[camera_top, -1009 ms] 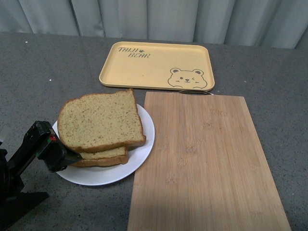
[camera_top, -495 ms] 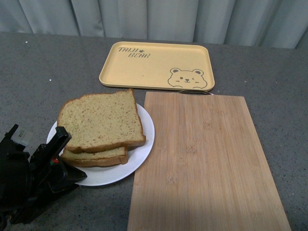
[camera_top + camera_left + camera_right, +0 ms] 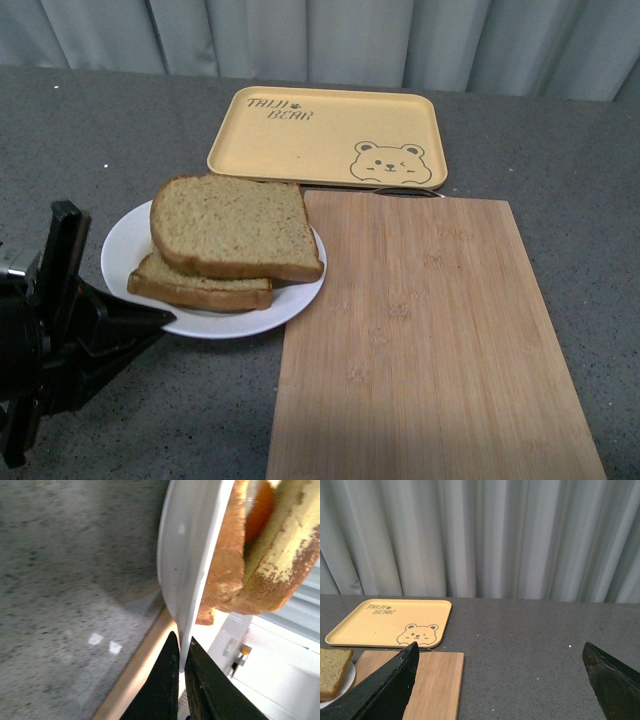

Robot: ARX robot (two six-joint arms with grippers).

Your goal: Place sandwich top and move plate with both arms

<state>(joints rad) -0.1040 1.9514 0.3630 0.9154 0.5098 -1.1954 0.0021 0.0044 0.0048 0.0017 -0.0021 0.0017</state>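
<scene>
Front view down over table [image 3: 100, 120], left wrist tight on plate [image 3: 192, 545] rim, right wrist distant, sharing tray [image 3: 385, 622]

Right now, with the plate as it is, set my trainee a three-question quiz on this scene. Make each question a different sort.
1. True or false: the left gripper is shut on the rim of the plate.
2. Multiple choice: in the front view, what lies just past the far edge of the cutting board? A) the yellow tray B) a bowl C) a knife
3. Fill the gap: the right gripper is ____ and holds nothing.

Key: 1 true; 2 A; 3 open.
</scene>
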